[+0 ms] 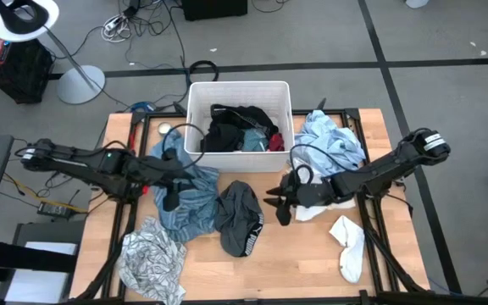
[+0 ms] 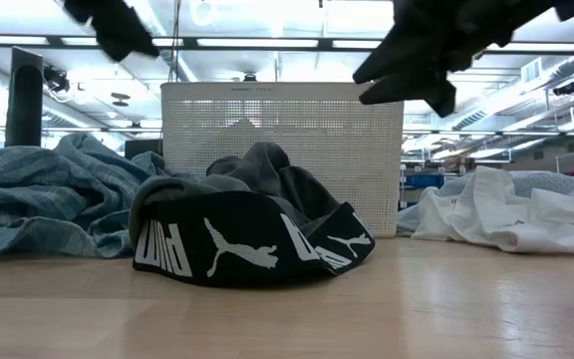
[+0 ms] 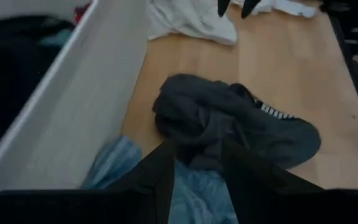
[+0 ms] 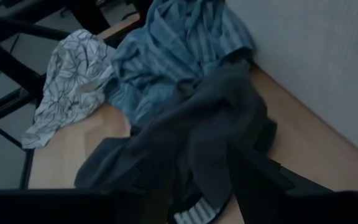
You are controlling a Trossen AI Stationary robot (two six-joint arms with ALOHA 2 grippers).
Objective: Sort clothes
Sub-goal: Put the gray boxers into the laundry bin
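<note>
Between both open grippers: grey shorts (image 1: 240, 217), touching neither; fingers (image 3: 160, 177) above.

Two dark jointed arms, looping black cables, tapered black fingers (image 3: 157, 180).

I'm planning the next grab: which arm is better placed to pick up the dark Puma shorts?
Probably either; slightly the right gripper, open beside the Puma shorts. The left gripper hovers open over the teal shirt.

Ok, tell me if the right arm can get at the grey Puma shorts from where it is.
Probably yes. The right hand hangs open just beside the grey Puma shorts, which lie on bare table with nothing on top. The teal shirt only touches their far side.
</note>
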